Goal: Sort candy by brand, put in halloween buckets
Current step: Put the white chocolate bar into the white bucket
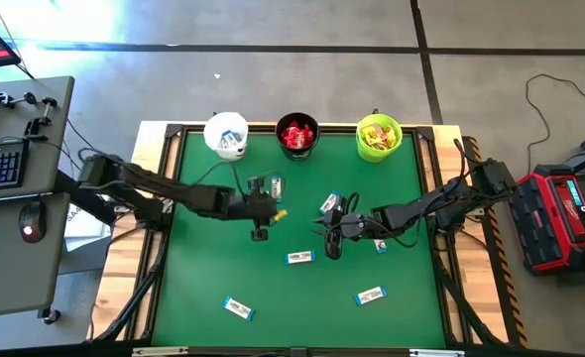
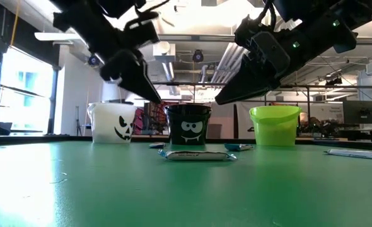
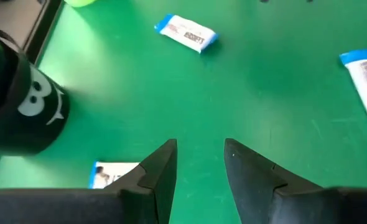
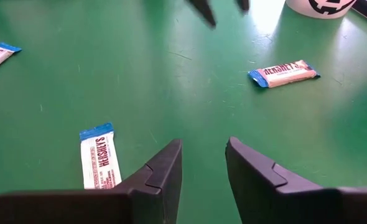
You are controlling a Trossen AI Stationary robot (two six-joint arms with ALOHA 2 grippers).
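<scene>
Fingers [image 3: 199, 168] empty; black bucket [image 1: 297, 138] of red candy [image 1: 295, 134]

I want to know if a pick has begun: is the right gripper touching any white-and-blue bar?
Apart. In the right wrist view the right gripper stands open with bare green mat between its fingers; the nearest white-and-blue bar lies clear to one side.

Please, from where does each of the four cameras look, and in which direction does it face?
High: above the table, facing straight down; shows both arms, the left gripper and the right gripper.
Low: at tabletop height, facing level toward the black bucket; both arms hang in from above.
Left wrist: on the left arm, facing the table past its own open fingers.
Right wrist: on the right arm, likewise, over white-and-blue bars.
Shared: high, low and left wrist views all show the black bucket.
</scene>
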